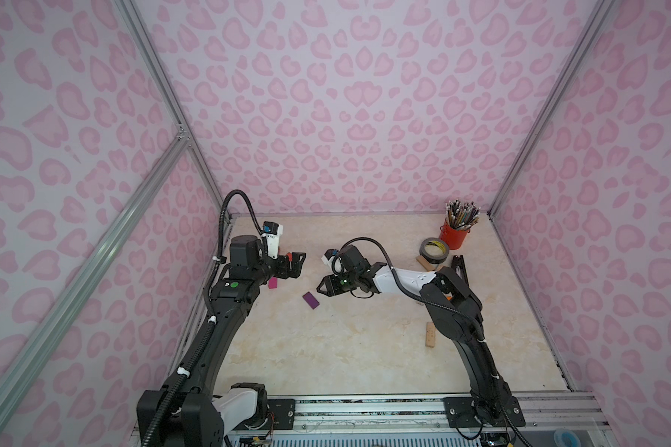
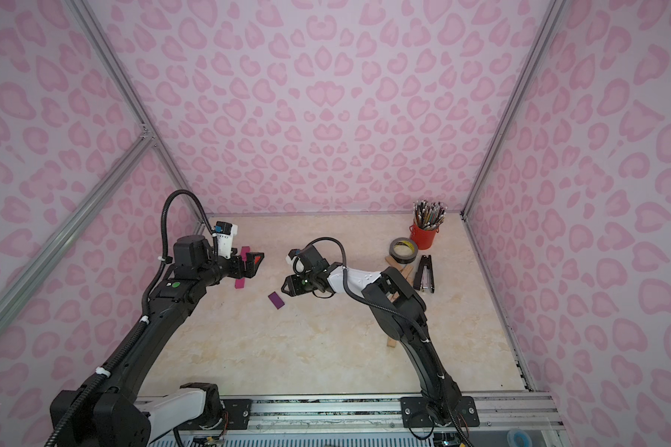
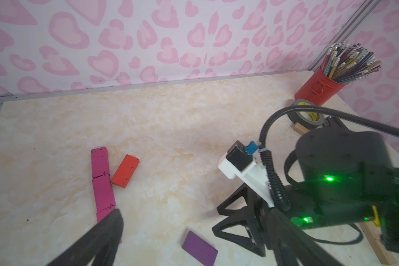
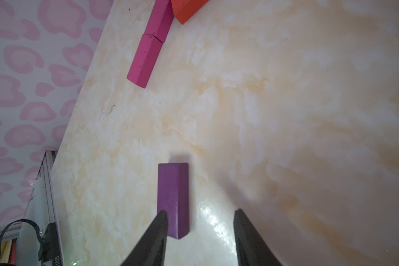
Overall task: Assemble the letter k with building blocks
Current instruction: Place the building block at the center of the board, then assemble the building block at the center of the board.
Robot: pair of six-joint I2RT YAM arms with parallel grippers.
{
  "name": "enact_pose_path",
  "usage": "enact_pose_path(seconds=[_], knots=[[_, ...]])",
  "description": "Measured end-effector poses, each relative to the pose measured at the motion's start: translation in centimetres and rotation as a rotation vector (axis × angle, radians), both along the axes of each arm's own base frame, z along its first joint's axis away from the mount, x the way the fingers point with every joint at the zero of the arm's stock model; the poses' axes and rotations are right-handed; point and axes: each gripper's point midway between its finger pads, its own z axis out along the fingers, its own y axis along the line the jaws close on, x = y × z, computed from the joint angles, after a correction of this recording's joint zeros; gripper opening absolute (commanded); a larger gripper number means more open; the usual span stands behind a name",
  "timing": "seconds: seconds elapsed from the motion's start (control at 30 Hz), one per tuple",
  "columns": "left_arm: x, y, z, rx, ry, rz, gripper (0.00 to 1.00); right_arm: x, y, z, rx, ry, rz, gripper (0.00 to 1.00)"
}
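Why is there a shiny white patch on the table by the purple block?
Right wrist view: light glares off the glossy table beside the purple block, and a soft shadow lies past the block's end; left wrist view: no glare by that block; both top views: corners look dimmer.

Pale walls (image 1: 345,96) printed with pink heart-like blotches enclose the cell on three sides, edged by aluminium rails (image 1: 74,290). The table (image 1: 345,348) has a cream marbled top, evenly lit and faintly glossy.

Cream marbled table (image 3: 194,138), pink-blotched walls (image 1: 365,96), purple block (image 4: 173,198), magenta blocks (image 3: 99,161), orange-red block (image 3: 124,171).
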Motion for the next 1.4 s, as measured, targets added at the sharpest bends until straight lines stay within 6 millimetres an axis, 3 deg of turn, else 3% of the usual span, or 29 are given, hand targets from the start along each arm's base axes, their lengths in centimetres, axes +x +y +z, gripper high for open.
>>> enact_pose_path(seconds=[0.1, 0.27, 0.33, 0.57, 0.7, 0.8, 1.03, 1.4], knots=[[0.2, 1.2, 0.2, 0.014, -0.007, 0.060, 0.99, -1.2, -0.1, 0.7, -0.054, -0.086, 0.026, 0.57], [0.9, 5.8, -0.2, -0.015, 0.017, 0.238, 0.99, -3.6, 0.0, -0.1, -0.180, -0.212, 0.079, 0.61], [1.0, 6.7, -0.2, -0.028, 0.021, 0.270, 0.99, -4.2, 0.4, -0.6, -0.217, -0.251, 0.106, 0.61], [1.1, 7.0, -0.5, -0.041, 0.034, 0.283, 0.98, -4.3, 2.0, -2.8, -0.311, -0.330, 0.171, 0.60], [1.2, 7.1, -0.6, -0.041, 0.037, 0.283, 0.98, -4.6, 2.7, -3.6, -0.335, -0.352, 0.203, 0.47], [1.2, 7.1, -0.7, -0.040, 0.040, 0.284, 0.98, -4.2, 2.8, -3.8, -0.344, -0.369, 0.204, 0.39], [1.2, 7.1, -0.8, -0.041, 0.041, 0.284, 0.98, -3.3, 3.4, -3.9, -0.345, -0.396, 0.197, 0.32], [1.2, 7.1, -0.7, -0.040, 0.040, 0.286, 0.98, 0.7, 7.6, -3.7, -0.257, -0.432, 0.131, 0.31]])
